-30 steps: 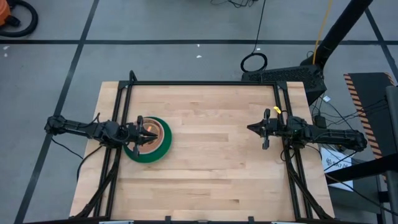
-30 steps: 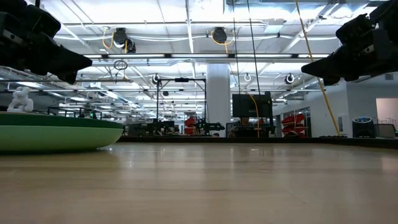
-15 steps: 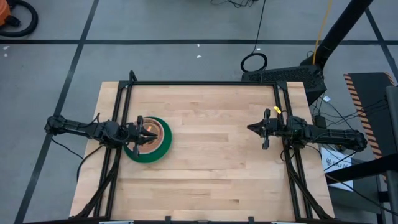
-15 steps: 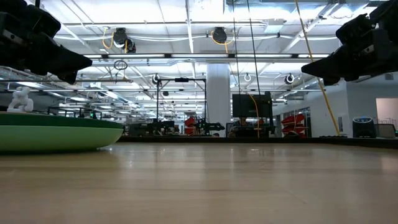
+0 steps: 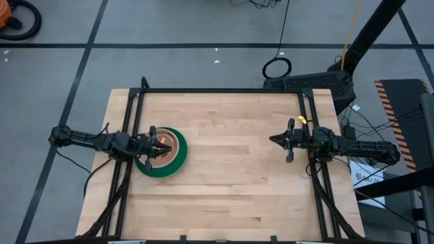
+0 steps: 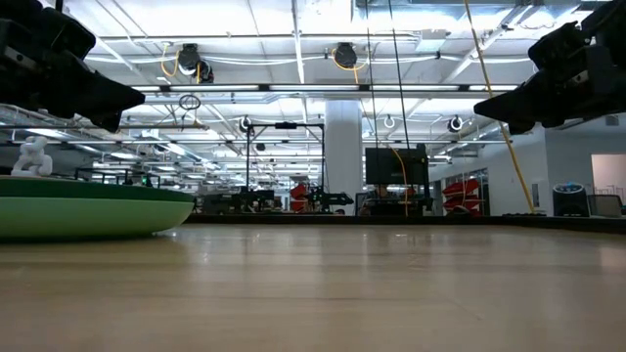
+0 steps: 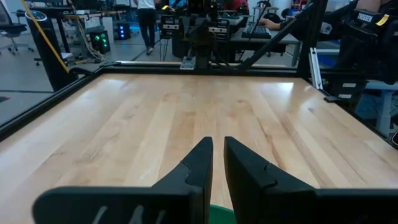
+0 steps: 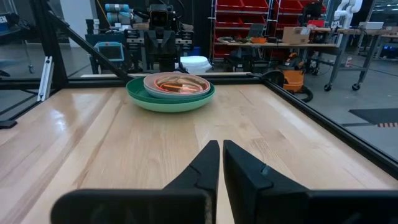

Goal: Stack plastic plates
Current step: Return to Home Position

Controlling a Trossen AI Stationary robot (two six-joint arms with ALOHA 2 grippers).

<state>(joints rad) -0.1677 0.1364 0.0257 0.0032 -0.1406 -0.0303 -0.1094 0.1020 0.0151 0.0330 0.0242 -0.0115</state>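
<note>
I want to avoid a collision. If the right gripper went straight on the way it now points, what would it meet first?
Probably the plate stack, after bare table. The right gripper hangs high, though, so it might instead reach the left gripper above the stack.

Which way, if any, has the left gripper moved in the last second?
No. In the high view the left gripper hangs over the same part of the plate stack, with the same gap to the table's left edge.

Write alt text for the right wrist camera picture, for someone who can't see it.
A stack of plates, green ones at the bottom, sits across a wooden table. The right hand, shut and empty, points toward it.
</note>
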